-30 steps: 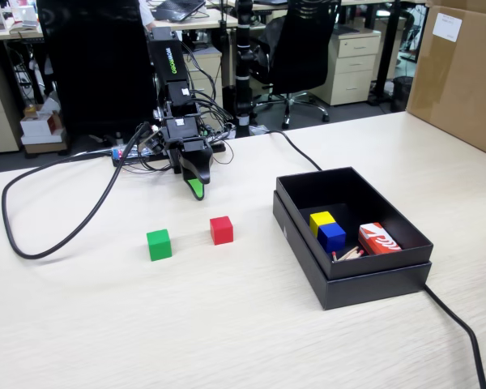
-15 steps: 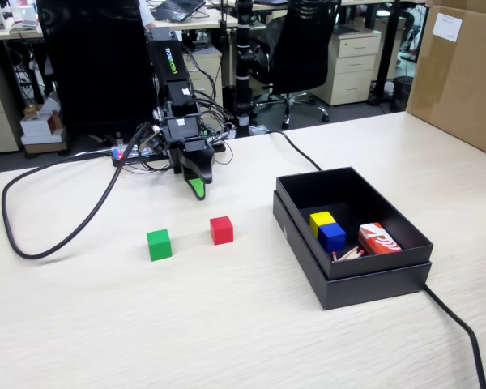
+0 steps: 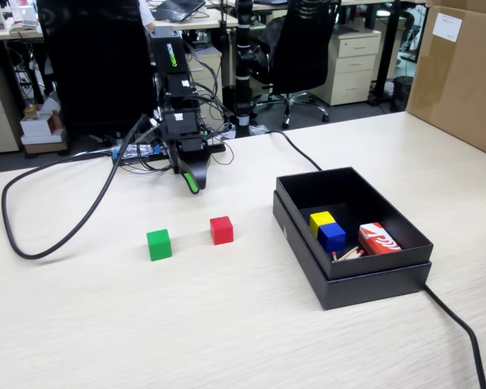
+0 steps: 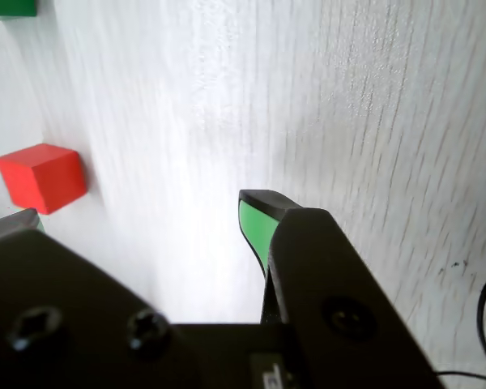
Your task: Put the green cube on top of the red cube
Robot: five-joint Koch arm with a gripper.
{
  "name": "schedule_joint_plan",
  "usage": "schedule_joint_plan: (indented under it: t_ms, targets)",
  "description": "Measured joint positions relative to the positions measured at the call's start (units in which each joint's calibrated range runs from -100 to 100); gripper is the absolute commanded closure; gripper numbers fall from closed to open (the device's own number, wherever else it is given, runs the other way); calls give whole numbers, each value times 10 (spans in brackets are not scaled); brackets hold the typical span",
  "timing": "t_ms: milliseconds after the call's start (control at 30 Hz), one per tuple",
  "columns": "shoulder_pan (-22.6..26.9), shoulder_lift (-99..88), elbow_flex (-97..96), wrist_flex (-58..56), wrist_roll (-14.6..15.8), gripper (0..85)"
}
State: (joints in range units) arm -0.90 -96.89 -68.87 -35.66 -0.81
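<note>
The green cube (image 3: pixel 159 244) is seen resting flat on the pale wooden tabletop (image 3: pixel 227 324), to the left of the red cube (image 3: pixel 221 229) in the fixed view, a clear gap being left between them. Nothing is stacked on either, so the task is judged not yet begun. In the wrist view only a sliver of the green cube (image 4: pixel 8 7) is caught at the top left corner, while the red cube (image 4: pixel 42 176) is shown whole at the left edge.

Behind the cubes in the fixed view, the pincer (image 3: pixel 191 179) is held above the tabletop, tips pointed down, well apart from both cubes and empty. In the wrist view its jaws (image 4: pixel 138 212) are seen spread apart, bare tabletop lying between the green-faced tip on the right and the grey tip at the left edge; this opening is probably kept ready for a cube to be straddled.

Further right, an open black box (image 3: pixel 352 279) is set on the tabletop, with a yellow cube (image 3: pixel 321 219), a blue cube (image 3: pixel 332 236) and a red-and-white packet (image 3: pixel 379 239) inside, well clear of the work.
</note>
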Motion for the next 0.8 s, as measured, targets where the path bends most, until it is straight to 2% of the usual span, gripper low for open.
schedule_joint_plan:
  t_ms: [133, 267, 300, 467, 667, 800]
  targets:
    - [-18, 79, 126, -108, -14, 380]
    - [-47, 211, 279, -184, -56, 380]
    - [-48, 212, 284, -185, -57, 382]
    - [-73, 378, 422, -229, -95, 380]
    - [-100, 564, 528, -229, -147, 380]
    - [-108, 637, 589, -229, -156, 382]
